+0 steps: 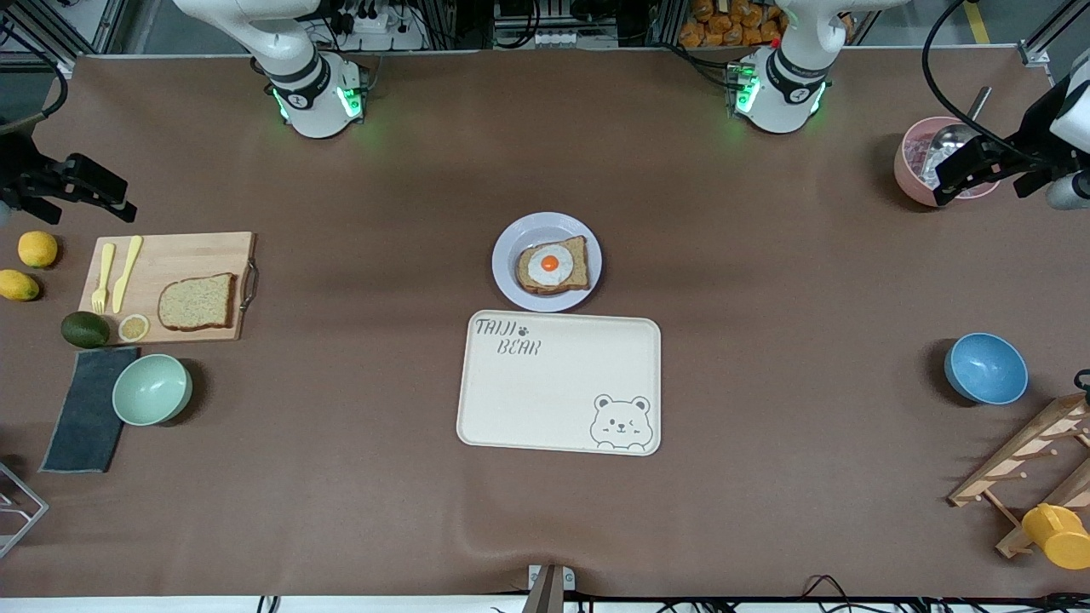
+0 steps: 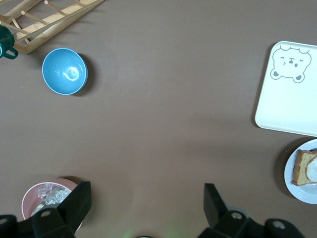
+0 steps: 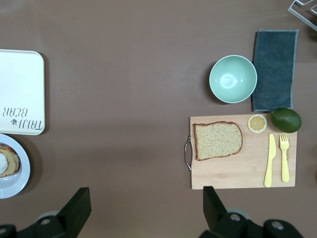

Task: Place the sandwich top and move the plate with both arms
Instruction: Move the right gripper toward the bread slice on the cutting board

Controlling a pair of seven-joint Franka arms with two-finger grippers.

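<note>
While both arms wait, left gripper [image 1: 966,174] spread, right gripper [image 1: 85,189] spread.

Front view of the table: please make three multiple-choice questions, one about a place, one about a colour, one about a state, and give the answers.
1. Where does the plain bread slice lie?
A. on the wooden board
B. on the cream tray
C. in the green bowl

2. What colour is the bowl toward the left arm's end of the table?
A. yellow
B. blue
C. red

3. How is the left pincer?
A. shut on a fork
B. shut on bread
C. open and empty

Answers: 1 A, the slice rests on the board beside the lemon slice. 2 B, it shows plain blue. 3 C, the left wrist view shows its fingers wide apart with nothing between them.
</note>
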